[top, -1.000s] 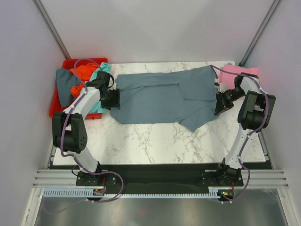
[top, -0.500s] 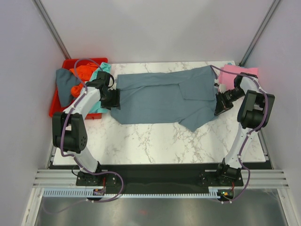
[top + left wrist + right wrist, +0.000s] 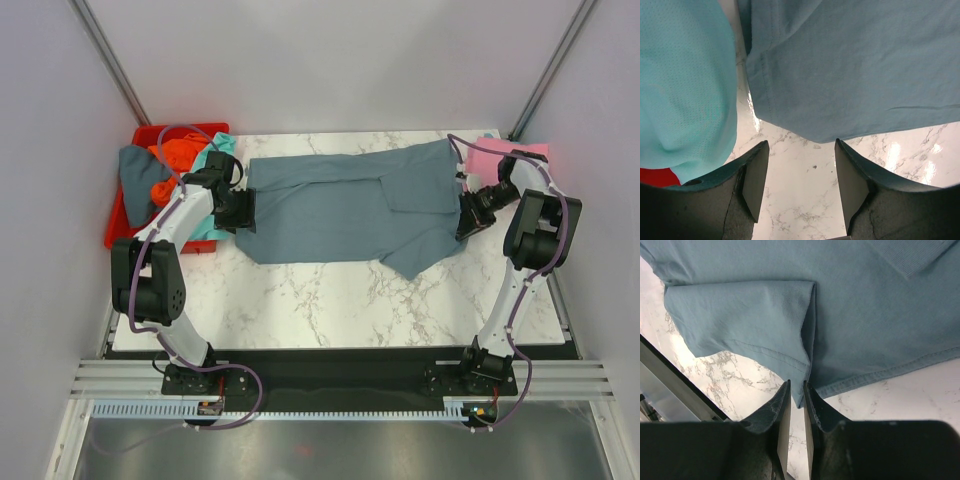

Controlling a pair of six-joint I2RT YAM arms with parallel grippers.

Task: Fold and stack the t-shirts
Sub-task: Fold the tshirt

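Slate-blue t-shirt (image 3: 330, 205) lies spread: right gripper (image 3: 796, 390) hovers empty over a hem fold, left gripper (image 3: 801, 150) gapes empty, and a one-sided pull may slip or skew it.

Marble table (image 3: 330, 300), red bin (image 3: 112, 232) (far left corner)

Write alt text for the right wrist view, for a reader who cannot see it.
The right gripper, nearly shut, hovers over a folded corner of the blue-grey t-shirt at its hem. The shirt fills the upper frame, lying on the white marble table.
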